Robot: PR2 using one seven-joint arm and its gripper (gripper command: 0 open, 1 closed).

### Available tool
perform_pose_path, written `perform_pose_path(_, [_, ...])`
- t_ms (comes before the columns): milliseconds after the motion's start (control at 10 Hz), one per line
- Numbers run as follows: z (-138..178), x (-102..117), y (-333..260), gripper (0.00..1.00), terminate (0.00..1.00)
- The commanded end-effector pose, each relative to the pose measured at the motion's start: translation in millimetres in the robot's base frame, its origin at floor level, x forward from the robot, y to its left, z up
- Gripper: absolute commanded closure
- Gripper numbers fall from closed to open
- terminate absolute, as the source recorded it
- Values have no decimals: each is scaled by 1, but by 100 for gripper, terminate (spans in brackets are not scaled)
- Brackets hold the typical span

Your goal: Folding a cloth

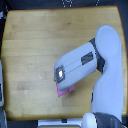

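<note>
In the exterior view my arm reaches in from the lower right across the wooden table point(35, 45). Only a small pink-magenta patch of the cloth point(65, 91) shows, sticking out from under the arm's grey end, near the table's front middle. The rest of the cloth is hidden beneath the arm. My gripper point(60, 86) is under the forearm housing; its fingers do not show, so I cannot tell whether it is open or shut or touching the cloth.
The table's edges run along all four sides of the view, with dark floor beyond. A pale object point(1, 85) stands at the exterior view's left edge. The robot's white body point(107, 95) fills the lower right.
</note>
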Motion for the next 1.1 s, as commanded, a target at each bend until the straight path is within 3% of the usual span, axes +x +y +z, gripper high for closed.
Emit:
perform_pose_path(0, [-6, -5, 4, 100, 0])
perform_pose_path(400, [-16, -9, 8, 100, 0])
perform_pose_path(500, [-16, 2, 13, 100, 0])
perform_pose_path(600, [-16, 3, 13, 0, 0])
perform_pose_path(1000, [-16, 6, 17, 0, 0])
